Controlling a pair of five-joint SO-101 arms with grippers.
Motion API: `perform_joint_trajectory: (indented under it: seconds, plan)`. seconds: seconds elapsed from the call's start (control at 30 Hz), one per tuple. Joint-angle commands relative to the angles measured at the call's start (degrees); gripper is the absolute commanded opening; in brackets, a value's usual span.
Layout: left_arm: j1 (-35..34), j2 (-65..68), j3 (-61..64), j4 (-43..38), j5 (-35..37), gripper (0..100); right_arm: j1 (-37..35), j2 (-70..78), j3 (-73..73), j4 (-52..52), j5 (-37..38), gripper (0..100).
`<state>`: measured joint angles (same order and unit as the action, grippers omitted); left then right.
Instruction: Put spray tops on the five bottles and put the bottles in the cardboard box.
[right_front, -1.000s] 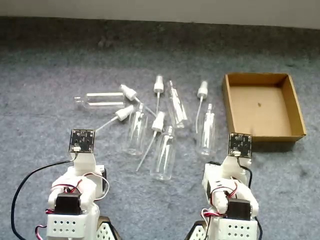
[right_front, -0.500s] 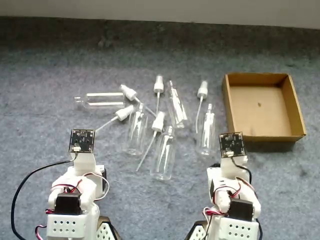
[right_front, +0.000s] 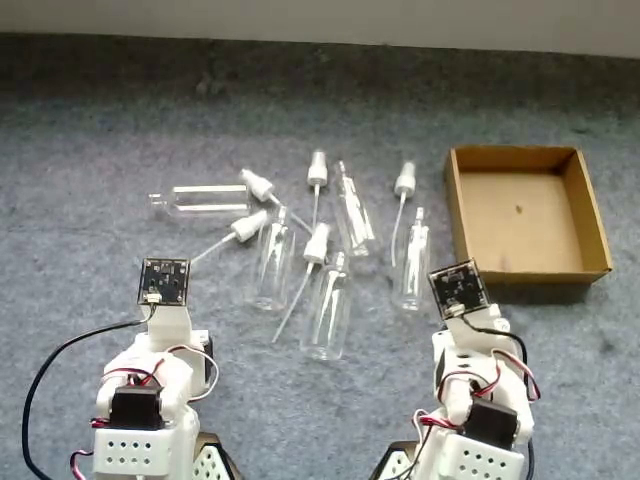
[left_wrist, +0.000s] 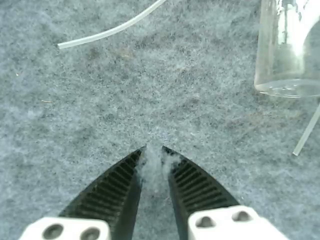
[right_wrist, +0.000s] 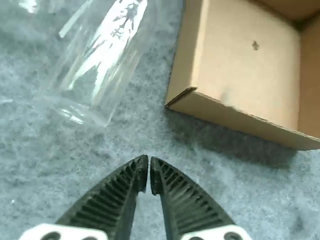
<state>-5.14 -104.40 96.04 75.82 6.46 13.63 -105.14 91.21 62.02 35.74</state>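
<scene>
— Well, holding anything?
— No. Left gripper (left_wrist: 153, 148) nearly closed over carpet (left_wrist: 75, 100); right gripper (right_wrist: 149, 159) closed, near one bottle (right_wrist: 100, 65) and the cardboard box (right_wrist: 235, 65).
— The bottles (right_front: 326, 310)?
— Uncapped, lying beside the box, spray tops (right_front: 317, 168) loose among them.

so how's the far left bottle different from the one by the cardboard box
The far-left bottle lies crosswise, neck pointing left; the bottle beside the cardboard box lies lengthwise, neck pointing away from the right gripper. The far-left bottle sits well off from that gripper; the other lies just ahead of it. Both are clear, lying flat, uncapped.
</scene>
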Motion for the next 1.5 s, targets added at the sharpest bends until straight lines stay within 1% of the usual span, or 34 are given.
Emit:
perform_joint_trajectory:
  seconds: [0.0, 0.17, 0.23, 0.37, 0.5, 0.57, 0.7, 0.8, 0.97, 1.03, 1.17, 1.3, 1.47]
  plan:
    - [-0.48, -0.31, 1.1, 0.18, -0.44, 1, 2.59, -0.22, -7.87, 1.01, -3.96, 1.0]
    - [-0.48, -0.31, 1.1, 0.18, -0.44, 1, 2.68, 0.57, -18.86, 7.6, -3.43, 1.1]
    - [-0.48, -0.31, 1.1, 0.18, -0.44, 1, 2.68, 4.7, -25.63, 10.86, -3.34, 1.1]
    - [-0.48, -0.31, 1.1, 0.18, -0.44, 1, 2.68, 21.85, -41.89, 18.77, -4.75, 1.1]
    - [-0.48, -0.31, 1.1, 0.18, -0.44, 1, 1.98, 39.78, -54.64, 20.62, -11.16, 1.1]
    - [-0.48, -0.31, 1.1, 0.18, -0.44, 1, -0.75, 46.9, -58.24, 22.29, -13.54, 1.1]
    - [-0.48, -0.31, 1.1, 0.18, -0.44, 1, -9.89, 58.24, -62.11, 25.45, -17.49, 1.1]
    - [-0.48, -0.31, 1.1, 0.18, -0.44, 1, -15.25, 65.1, -64.84, 25.54, -22.95, 2.2]
    - [-0.48, -0.31, 1.1, 0.18, -0.44, 1, -21.49, 75.91, -70.55, 25.71, -28.75, 13.6]
    - [-0.48, -0.31, 1.1, 0.18, -0.44, 1, -22.99, 80.4, -73.01, 25.45, -30.42, 14.9]
    - [-0.48, -0.31, 1.1, 0.18, -0.44, 1, -23.78, 90.07, -81.1, 25.8, -33.32, 15.3]
    - [-0.48, -0.31, 1.1, 0.18, -0.44, 1, -23.69, 100.18, -89.8, 25.98, -34.11, 15.6]
    - [-0.48, -0.31, 1.1, 0.18, -0.44, 1, -23.52, 111.87, -96.75, 25.98, -35.69, 23.8]
